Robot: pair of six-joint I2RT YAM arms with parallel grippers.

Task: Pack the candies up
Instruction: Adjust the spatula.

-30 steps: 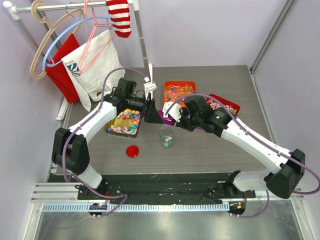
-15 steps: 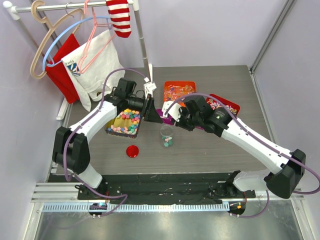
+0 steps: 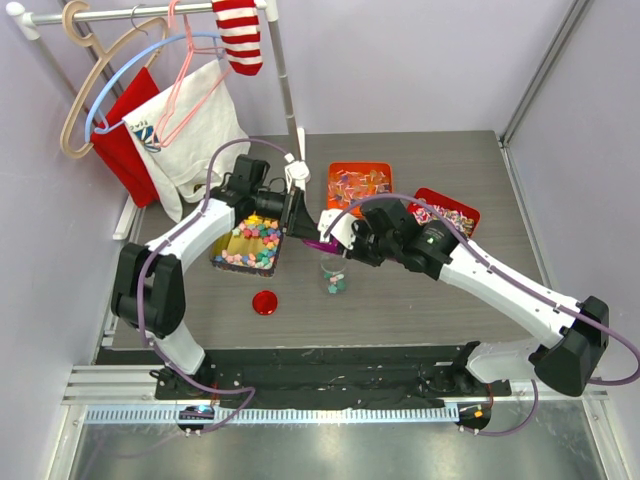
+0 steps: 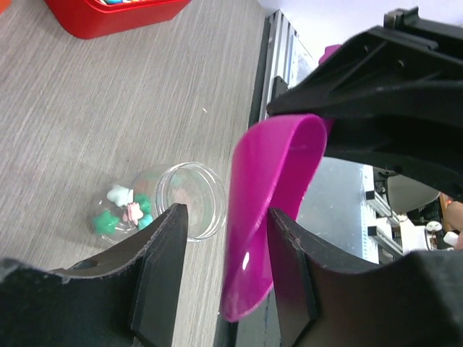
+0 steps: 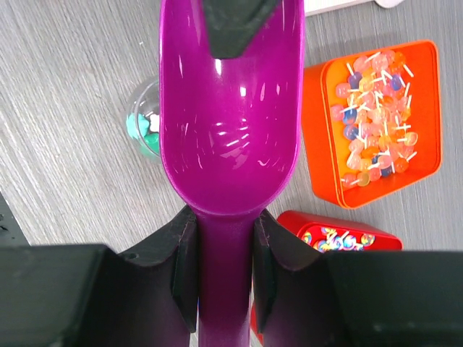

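The candies (image 3: 254, 238) are small pastel sweets heaped in a black tray (image 3: 222, 262) left of centre. A few of them lie in the clear jar (image 3: 334, 273), which stands open and also shows in the left wrist view (image 4: 189, 199) and the right wrist view (image 5: 142, 116). My right gripper (image 3: 341, 240) (image 5: 224, 220) is shut on the handle of an empty purple scoop (image 5: 228, 123), held above the jar. My left gripper (image 3: 299, 220) (image 4: 228, 217) is open, with its fingers on either side of the scoop's front lip (image 4: 271, 188).
A red jar lid (image 3: 264, 302) lies on the table in front of the tray. An orange tin (image 3: 358, 183) of wrapped sweets and a red tin (image 3: 447, 212) stand at the back right. A rack with hangers, cloths and a striped sock (image 3: 238, 35) stands at the back left.
My right gripper has brought the scoop slightly left and nearer, over the jar. My left gripper has partly closed, still at the scoop's tip.
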